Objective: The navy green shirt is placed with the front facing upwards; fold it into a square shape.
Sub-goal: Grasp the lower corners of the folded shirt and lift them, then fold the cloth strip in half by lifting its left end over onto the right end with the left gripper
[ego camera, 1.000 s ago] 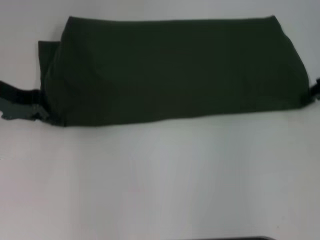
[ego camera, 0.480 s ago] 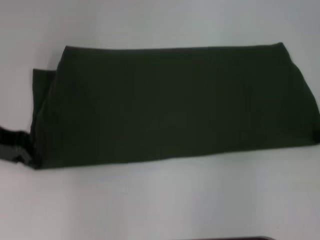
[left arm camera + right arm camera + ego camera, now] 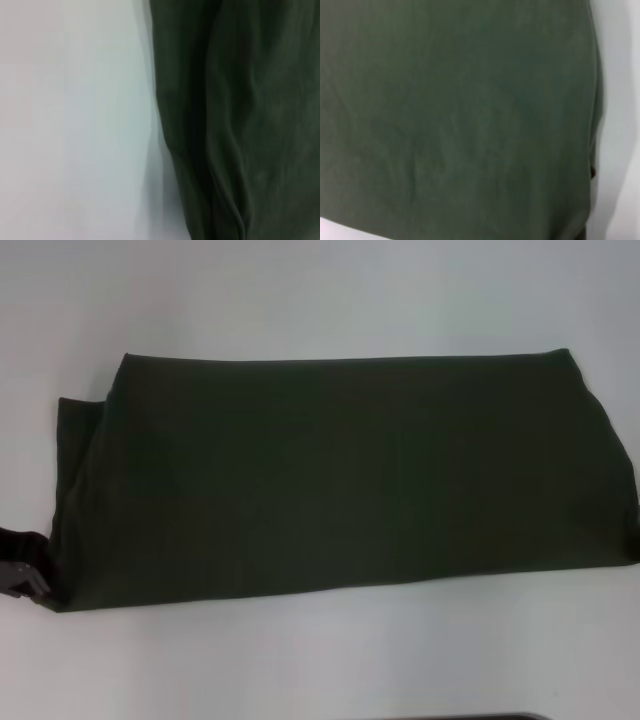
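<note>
The navy green shirt [image 3: 340, 475] lies on the white table as a long dark band folded lengthwise, with no lettering showing. A sleeve layer [image 3: 75, 440] sticks out at its left end. My left gripper [image 3: 24, 575] is at the picture's left edge, shut on the shirt's near left corner. In the left wrist view the shirt [image 3: 240, 120] shows a creased folded edge beside bare table. Smooth shirt cloth [image 3: 455, 115] fills the right wrist view. The shirt's right end runs to the head picture's right edge, and my right gripper is out of view there.
The white table [image 3: 320, 670] surrounds the shirt, with bare surface in front of and behind it. A dark strip [image 3: 470, 717] shows at the bottom edge of the head view.
The whole folded shirt has slid toward me, about 80 pixels down the head view. My left gripper came with its corner. The right gripper, visible at the right edge earlier, has left the picture.
</note>
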`<move>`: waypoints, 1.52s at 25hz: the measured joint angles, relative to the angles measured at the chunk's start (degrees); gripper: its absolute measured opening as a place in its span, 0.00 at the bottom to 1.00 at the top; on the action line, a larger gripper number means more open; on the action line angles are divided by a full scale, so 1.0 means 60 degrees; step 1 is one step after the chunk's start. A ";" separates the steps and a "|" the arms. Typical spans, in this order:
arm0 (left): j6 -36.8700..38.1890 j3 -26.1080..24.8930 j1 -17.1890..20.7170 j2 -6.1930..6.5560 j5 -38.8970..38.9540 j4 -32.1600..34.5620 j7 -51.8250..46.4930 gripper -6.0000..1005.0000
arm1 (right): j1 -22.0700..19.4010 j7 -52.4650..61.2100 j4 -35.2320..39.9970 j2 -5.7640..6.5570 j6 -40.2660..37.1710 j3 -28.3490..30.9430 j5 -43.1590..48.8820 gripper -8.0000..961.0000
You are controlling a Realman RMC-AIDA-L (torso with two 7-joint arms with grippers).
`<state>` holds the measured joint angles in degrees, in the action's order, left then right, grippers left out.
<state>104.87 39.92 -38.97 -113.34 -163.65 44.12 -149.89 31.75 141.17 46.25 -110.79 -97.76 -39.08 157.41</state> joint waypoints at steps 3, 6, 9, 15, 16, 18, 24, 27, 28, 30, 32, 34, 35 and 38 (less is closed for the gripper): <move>0.0020 0.0058 0.0001 -0.0002 -0.0001 0.0000 -0.0004 0.14 | 0.0005 -0.0032 -0.0030 -0.0038 -0.0017 -0.0046 0.0000 0.02; 0.0020 0.0065 0.0004 -0.0004 -0.0001 0.0000 -0.0013 0.15 | -0.0020 -0.0042 -0.0053 -0.0051 -0.0020 -0.0056 0.0000 0.02; 0.0020 0.0055 0.0005 -0.0004 -0.0001 0.0005 -0.0020 0.15 | -0.0035 -0.0061 -0.0053 -0.0060 -0.0022 -0.0007 -0.0001 0.02; 0.0027 -0.0004 0.0009 -0.0002 0.0000 0.0027 -0.0031 0.16 | -0.0033 -0.0026 -0.0022 -0.0060 -0.0014 0.0070 -0.0024 0.02; 0.0035 -0.0004 0.0019 0.0000 0.0000 0.0023 -0.0063 0.16 | -0.0033 0.0019 -0.0022 -0.0059 0.0004 0.0072 -0.0021 0.02; 0.0015 -0.0006 0.0107 0.0016 0.0002 0.0115 -0.0245 0.16 | -0.0037 0.0100 -0.0029 -0.0029 0.0062 0.0087 -0.0021 0.02; -0.0049 -0.0117 0.0467 0.0039 0.0000 0.0993 -0.0511 0.17 | -0.0014 0.0096 0.0044 0.0032 0.0042 0.0141 -0.0076 0.03; -0.0049 -0.0147 0.0497 0.0041 0.0000 0.1148 -0.0518 0.23 | 0.0030 0.0119 0.0096 0.0096 0.0010 0.0302 -0.0076 0.03; -0.0044 -0.0162 0.0514 0.0076 0.0000 0.1325 -0.0573 0.27 | 0.0037 0.0121 0.0119 0.0129 -0.0008 0.0379 -0.0076 0.09; 0.0004 -0.0175 0.0515 0.0156 0.0000 0.1689 -0.0610 0.33 | 0.0053 0.0121 0.0280 0.0329 -0.0121 0.0800 -0.0089 0.22; 0.0027 -0.0224 0.0498 0.0185 0.0001 0.1875 -0.0616 0.40 | 0.0063 0.0111 0.0354 0.0411 -0.0194 0.0992 -0.0109 0.32; 0.0073 -0.0414 0.0408 0.0223 0.0066 0.2169 -0.0604 0.48 | 0.0099 0.0000 0.0505 0.0598 -0.0404 0.1431 -0.0329 0.42; 0.0089 -0.0530 0.0350 0.0246 0.0139 0.2268 -0.0568 0.52 | 0.0108 -0.0100 0.0554 0.0695 -0.0496 0.1640 -0.0606 0.47; 0.0103 -0.0795 0.0147 0.0295 0.0660 0.2278 -0.0377 0.61 | 0.0084 -0.0491 0.0582 0.0853 -0.0638 0.2092 -0.1997 0.60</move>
<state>105.49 35.16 -38.09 -111.57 -159.69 57.79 -152.16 32.25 138.22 49.74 -105.67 -101.59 -26.53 145.43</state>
